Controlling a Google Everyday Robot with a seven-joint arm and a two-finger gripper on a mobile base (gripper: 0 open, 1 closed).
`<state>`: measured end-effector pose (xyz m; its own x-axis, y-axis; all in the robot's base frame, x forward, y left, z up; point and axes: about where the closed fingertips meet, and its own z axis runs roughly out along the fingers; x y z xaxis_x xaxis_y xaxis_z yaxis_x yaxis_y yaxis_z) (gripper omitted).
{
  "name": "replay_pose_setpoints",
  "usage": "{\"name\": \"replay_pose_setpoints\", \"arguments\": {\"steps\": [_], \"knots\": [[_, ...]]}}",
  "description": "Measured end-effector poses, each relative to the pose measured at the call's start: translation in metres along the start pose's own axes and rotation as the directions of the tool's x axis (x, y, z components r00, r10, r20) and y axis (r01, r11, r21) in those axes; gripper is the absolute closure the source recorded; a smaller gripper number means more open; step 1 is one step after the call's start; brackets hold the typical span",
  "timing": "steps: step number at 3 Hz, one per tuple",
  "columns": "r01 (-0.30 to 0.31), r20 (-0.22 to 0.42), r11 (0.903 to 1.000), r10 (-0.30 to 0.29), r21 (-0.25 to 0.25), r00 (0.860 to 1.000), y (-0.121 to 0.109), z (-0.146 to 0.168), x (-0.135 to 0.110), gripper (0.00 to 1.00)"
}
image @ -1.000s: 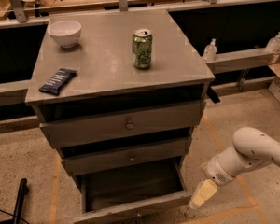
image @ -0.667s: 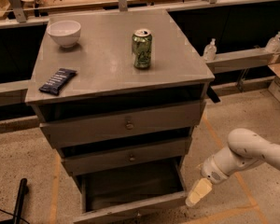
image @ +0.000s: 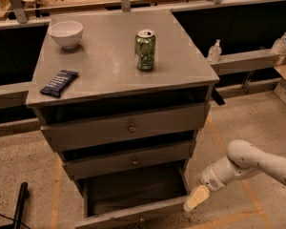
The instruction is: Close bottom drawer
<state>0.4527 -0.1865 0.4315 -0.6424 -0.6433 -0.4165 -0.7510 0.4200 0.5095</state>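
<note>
The grey cabinet has three drawers, all pulled out to some degree. The bottom drawer is pulled out the farthest, showing its dark interior and a slim grey front panel at the frame's lower edge. My gripper, with pale yellowish fingertips, hangs from the white arm at the lower right. It sits just beside the right end of the bottom drawer's front panel, close to or touching its corner.
On the cabinet top stand a white bowl, a green can and a dark snack bar. The top drawer and middle drawer are slightly open. A black pole stands lower left. Benches run behind.
My arm and gripper have moved left and slightly down, toward the right end of the bottom drawer's front. The drawers have not visibly moved.
</note>
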Motion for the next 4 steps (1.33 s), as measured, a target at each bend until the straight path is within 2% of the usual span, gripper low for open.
{"name": "replay_pose_setpoints", "arguments": {"steps": [1, 2, 3, 4], "knots": [[-0.009, 0.024, 0.9991, 0.01, -0.042, 1.0, -0.007, 0.026, 0.006, 0.0], [-0.023, 0.052, 0.9961, 0.027, -0.085, 0.998, -0.024, 0.083, 0.027, 0.0], [-0.018, 0.067, 0.9936, 0.026, -0.112, 0.997, -0.036, 0.122, 0.032, 0.0], [-0.022, 0.066, 0.9925, 0.03, -0.12, 0.997, -0.034, 0.126, 0.035, 0.18]]}}
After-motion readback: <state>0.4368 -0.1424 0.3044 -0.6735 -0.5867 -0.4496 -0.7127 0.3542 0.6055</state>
